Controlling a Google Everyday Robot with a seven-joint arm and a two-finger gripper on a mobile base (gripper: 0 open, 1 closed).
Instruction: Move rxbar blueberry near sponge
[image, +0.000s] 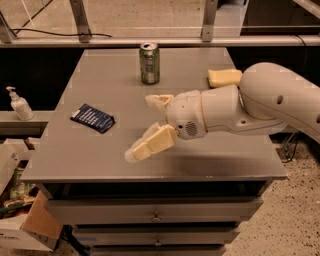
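The rxbar blueberry (93, 118) is a flat dark navy wrapper with white print, lying on the left part of the grey table top (110, 80). The sponge (224, 77) is a pale yellow block at the table's right, partly hidden behind my arm. My gripper (141, 126) hovers over the table's middle front, to the right of the bar and apart from it. Its cream fingers (150, 144) are spread wide and hold nothing.
A green drink can (149, 62) stands upright at the back middle of the table. My white arm (270, 100) reaches in from the right. A soap dispenser (19, 104) stands on a shelf at the left. Cardboard boxes (25, 225) lie on the floor at lower left.
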